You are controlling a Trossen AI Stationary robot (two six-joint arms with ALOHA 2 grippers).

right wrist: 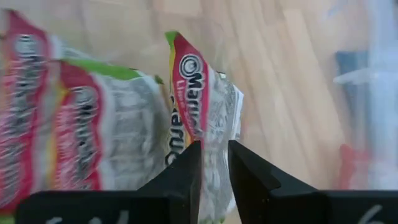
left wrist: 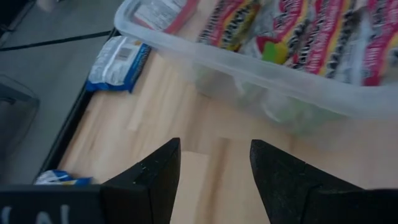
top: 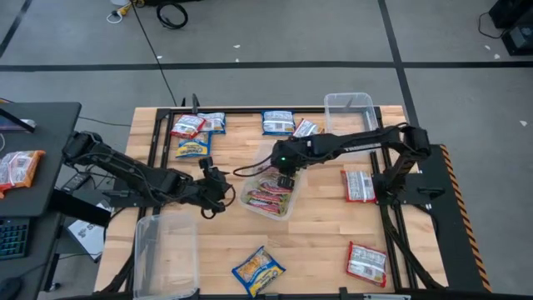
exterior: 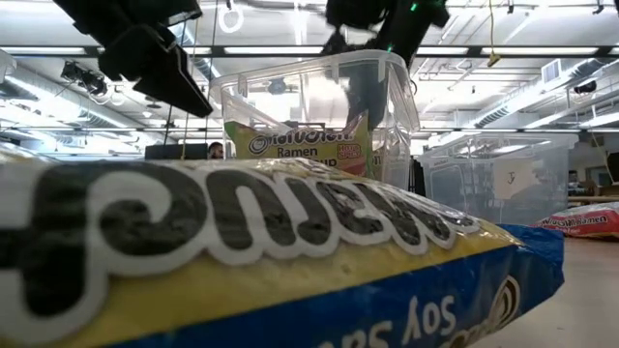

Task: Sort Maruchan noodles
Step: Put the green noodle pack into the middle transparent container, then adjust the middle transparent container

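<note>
right tool point(right wrist: 214, 165) around packet point(right wrist: 199, 118) (upright), tub point(top: 287, 204)

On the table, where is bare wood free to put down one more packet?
Free: the wood between the centre tub and the blue-yellow packet at the front edge, and the strip from there toward the red packet. Crowded: the back edge, where packets lie close together, and around the centre tub, where both arms work.

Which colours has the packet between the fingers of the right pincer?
Silvery, with a pink-red band and green edge: packet at the right pincer, best seen in the right wrist view.
</note>
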